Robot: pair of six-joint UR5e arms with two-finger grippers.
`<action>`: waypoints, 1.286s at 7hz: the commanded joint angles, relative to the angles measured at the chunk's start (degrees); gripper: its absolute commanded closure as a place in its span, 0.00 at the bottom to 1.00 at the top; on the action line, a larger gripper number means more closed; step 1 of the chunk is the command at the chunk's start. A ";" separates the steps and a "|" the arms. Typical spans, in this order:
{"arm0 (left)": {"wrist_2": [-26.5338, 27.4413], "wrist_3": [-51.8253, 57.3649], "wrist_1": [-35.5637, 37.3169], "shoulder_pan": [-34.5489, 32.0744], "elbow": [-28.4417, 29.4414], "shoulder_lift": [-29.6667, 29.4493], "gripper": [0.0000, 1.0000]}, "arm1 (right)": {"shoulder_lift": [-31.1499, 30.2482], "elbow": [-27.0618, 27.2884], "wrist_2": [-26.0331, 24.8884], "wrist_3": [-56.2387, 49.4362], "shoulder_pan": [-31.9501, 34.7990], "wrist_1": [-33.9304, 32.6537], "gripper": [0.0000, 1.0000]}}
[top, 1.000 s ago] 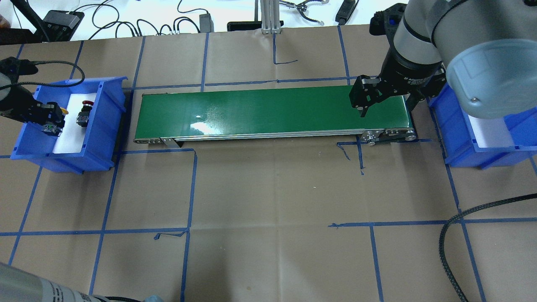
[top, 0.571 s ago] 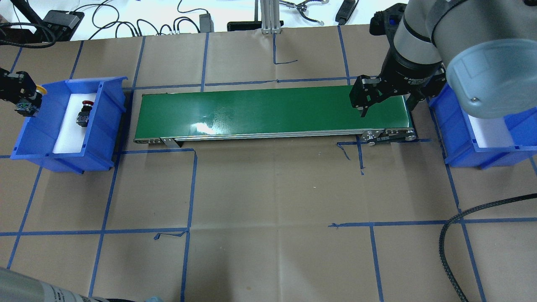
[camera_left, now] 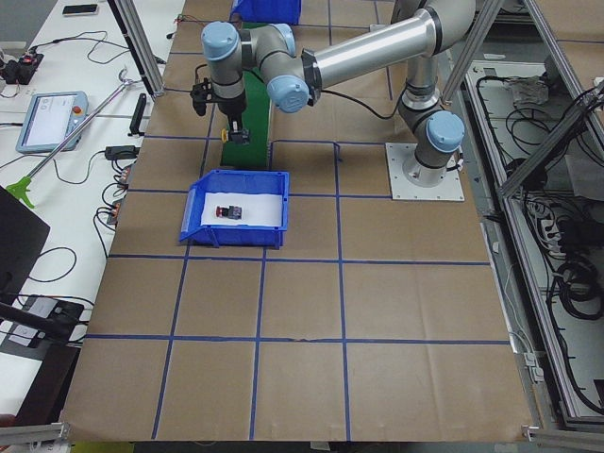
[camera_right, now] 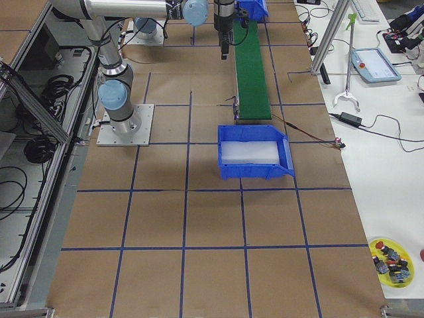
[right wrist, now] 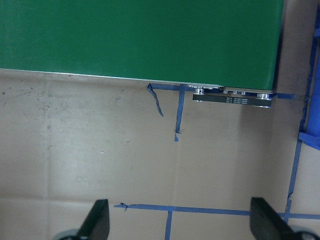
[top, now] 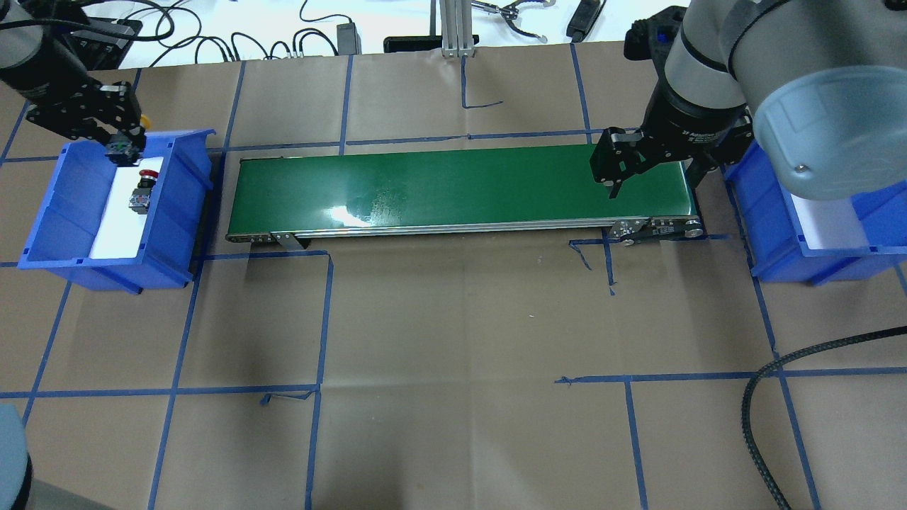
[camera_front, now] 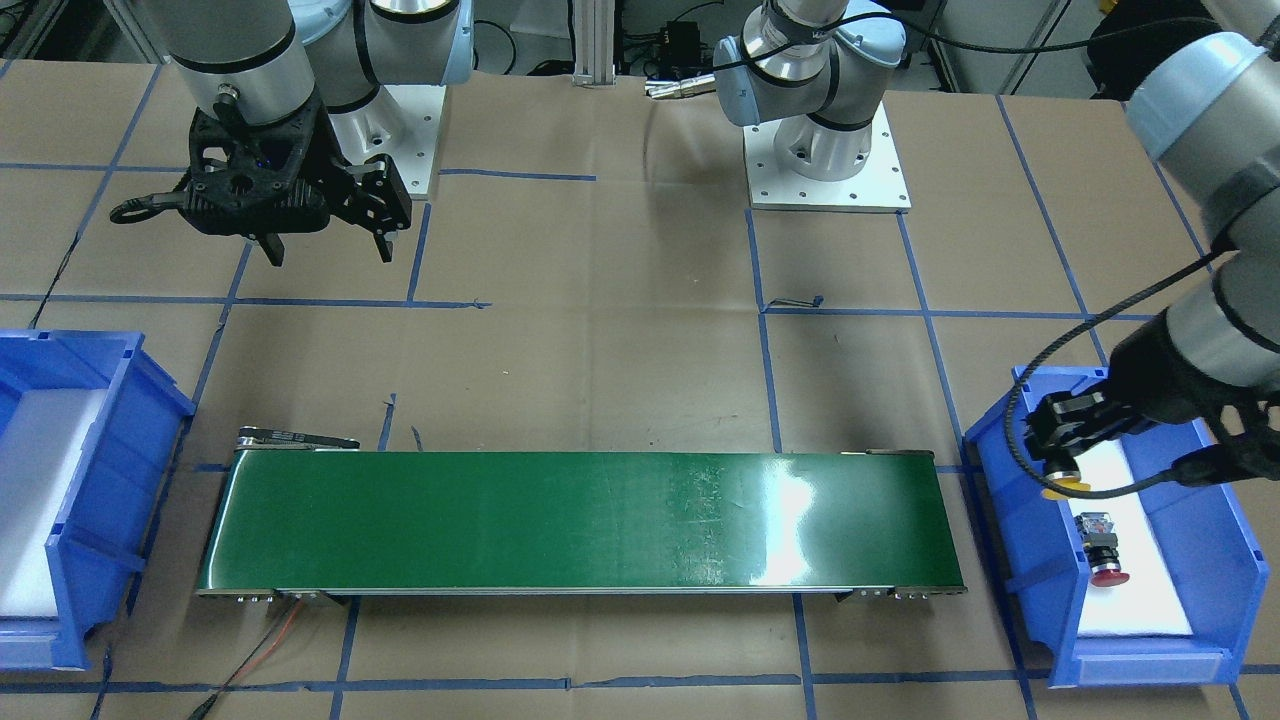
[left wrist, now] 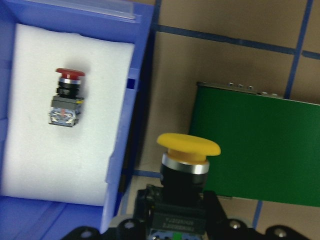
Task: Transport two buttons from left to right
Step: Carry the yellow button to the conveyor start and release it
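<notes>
My left gripper (top: 122, 145) is shut on the yellow-capped button (left wrist: 188, 148) and holds it high over the left blue bin (top: 173, 212), near the side that faces the belt. The gripper also shows in the front view (camera_front: 1058, 468). The red button (top: 142, 190) lies on its side on white foam in that bin and shows in the left wrist view (left wrist: 66, 97) and the front view (camera_front: 1100, 550). My right gripper (top: 653, 180) is open and empty above the paper in front of the right end of the green conveyor belt (top: 460, 188). Its fingers (right wrist: 97, 222) frame bare paper.
The right blue bin (top: 772, 227) with white foam stands past the belt's right end, partly hidden by my right arm. Brown paper with blue tape lines covers the table. A black cable (top: 765, 397) loops at the front right. Cables and tools lie beyond the far edge.
My left gripper has risen out of the left bin with the yellow button and swung over the bin's far, belt-side corner. The red button and my right arm have not moved.
</notes>
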 commanded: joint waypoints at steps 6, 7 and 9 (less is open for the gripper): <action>0.96 -10.96 20.50 -10.88 -10.82 -7.78 0.92 | 0.00 0.01 0.02 0.16 0.00 -0.08 0.00; 2.01 -10.96 20.80 -10.88 -11.45 -8.04 0.88 | 0.00 0.01 0.02 0.17 0.00 -0.08 0.00; 2.02 -10.88 20.89 -10.88 -11.54 -7.78 0.02 | 0.00 0.01 0.02 0.17 0.09 -0.08 0.00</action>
